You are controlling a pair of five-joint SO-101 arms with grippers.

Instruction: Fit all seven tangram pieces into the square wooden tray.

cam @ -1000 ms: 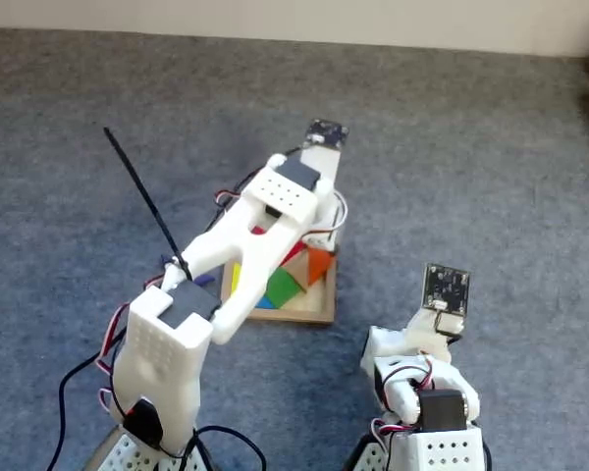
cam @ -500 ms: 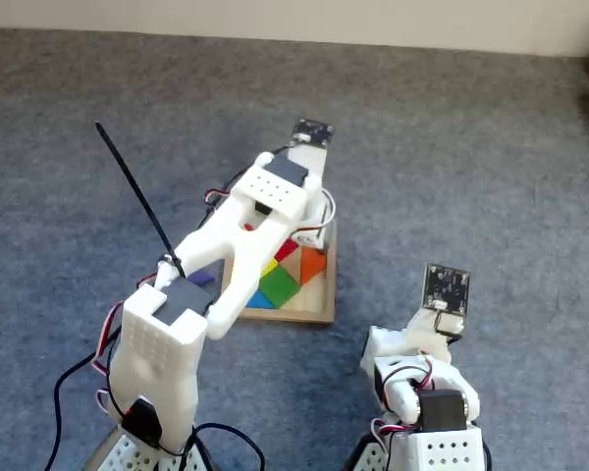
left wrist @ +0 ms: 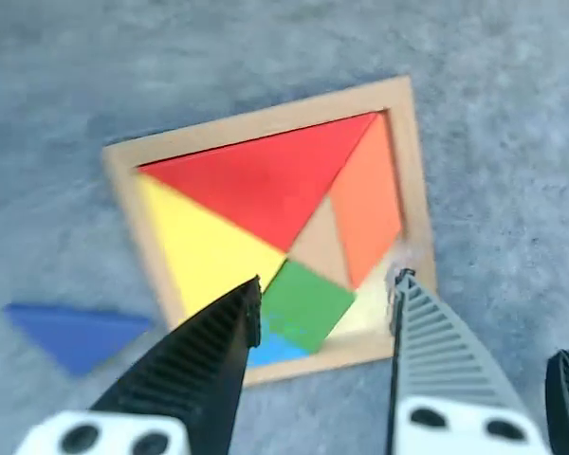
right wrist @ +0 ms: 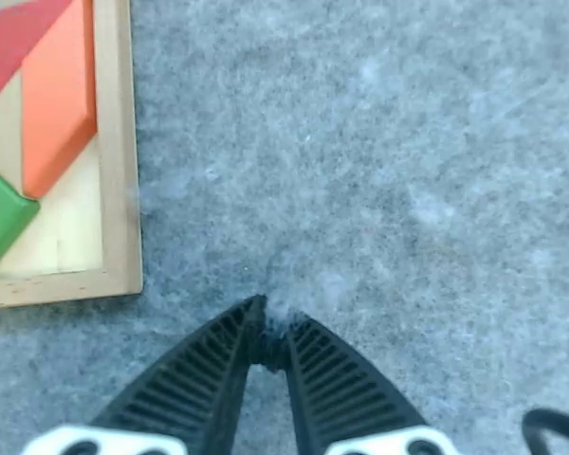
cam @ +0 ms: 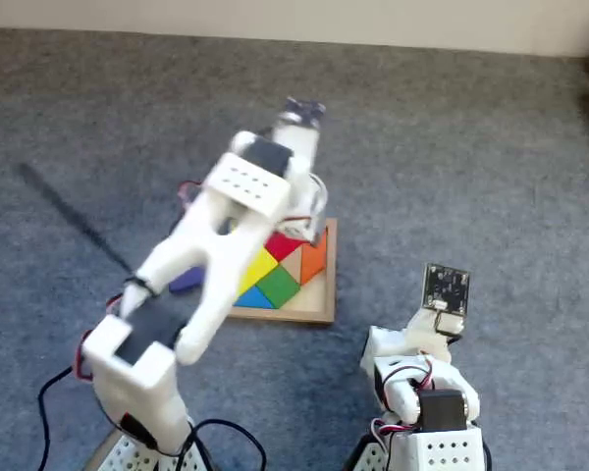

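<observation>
Your left arm is still moving, covering part of the tray. Its gripper (left wrist: pixel 326 280) hangs wide open and empty above the square wooden tray (left wrist: pixel 405 180). The right gripper (right wrist: pixel 275 320) is pinched shut on nothing over the carpet (right wrist: pixel 408 142). The blue triangle (left wrist: pixel 71 332) lies flat just outside the tray. It looks thin, rigid, light and probably slick, so pinch across its straight edges.

The left arm (cam: pixel 216 245) is a blur across the high view, covering the upper left corner of the tray (cam: pixel 319 316) and most of the blue triangle (cam: pixel 185 282) beside it. Over on the right wrist view, the tray (right wrist: pixel 125 152) runs off the picture's edge, its pieces cut short.
</observation>
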